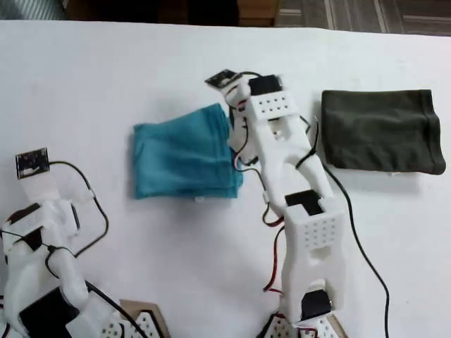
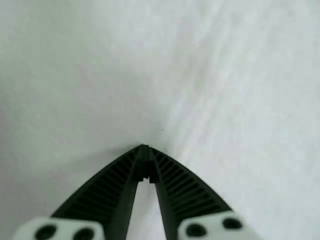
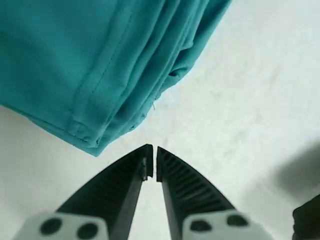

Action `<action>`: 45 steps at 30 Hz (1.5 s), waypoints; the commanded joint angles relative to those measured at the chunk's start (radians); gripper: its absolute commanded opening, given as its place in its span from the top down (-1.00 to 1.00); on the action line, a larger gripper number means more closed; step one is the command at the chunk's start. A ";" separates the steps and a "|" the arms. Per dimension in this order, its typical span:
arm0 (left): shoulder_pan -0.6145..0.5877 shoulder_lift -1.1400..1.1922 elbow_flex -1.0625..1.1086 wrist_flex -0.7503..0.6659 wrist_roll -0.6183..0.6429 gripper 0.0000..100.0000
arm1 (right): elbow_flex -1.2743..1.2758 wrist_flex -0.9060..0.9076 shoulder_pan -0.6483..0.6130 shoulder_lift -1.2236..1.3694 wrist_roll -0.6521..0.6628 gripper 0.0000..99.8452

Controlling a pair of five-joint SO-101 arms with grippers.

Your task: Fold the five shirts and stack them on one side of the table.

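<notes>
Our right end effector (image 3: 151,149) has its tips drawn together with nothing between them, poised over the bare surface (image 1: 106,84) with the folded teal shirt (image 3: 90,60) just ahead of it, its layered corner near the tips but not touching them. The main risk we see is in how this shirt gets taken. If the tips go forward closed as they are, they would likely plough into the stacked edges and shove or bunch the cloth instead of gripping it. If they part and bite too shallowly, we would expect them to catch only the upper layers, so that the fold peels open once the shirt is lifted. A drag across the surface could undo it the same way, since the loose hems at that corner look ready to splay. The dark shirt (image 1: 380,130) lies folded on the far side of the right arm from the teal one, well apart from it, and looks to us like the natural base of the stack. A one-point carry over there may let the teal shirt droop and land askew or half unfolded. The cables (image 1: 238,144) looping off the right arm hang close to the teal shirt's near edge and could snag it. Our left end effector (image 2: 144,150) is also closed and empty, over bare surface well away from both shirts, so it is badly placed to steady anything.
</notes>
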 commanded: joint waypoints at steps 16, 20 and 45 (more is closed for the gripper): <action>-0.002 -0.029 -0.002 -0.015 0.006 0.95 | 0.020 0.022 -0.186 -0.108 -0.097 0.64; -0.002 -0.029 -0.002 -0.015 0.006 0.95 | 0.020 -0.005 -0.186 -0.087 -0.097 0.64; -0.002 -0.029 -0.002 -0.015 0.006 0.95 | 0.012 -0.048 -0.076 -0.002 -0.089 0.96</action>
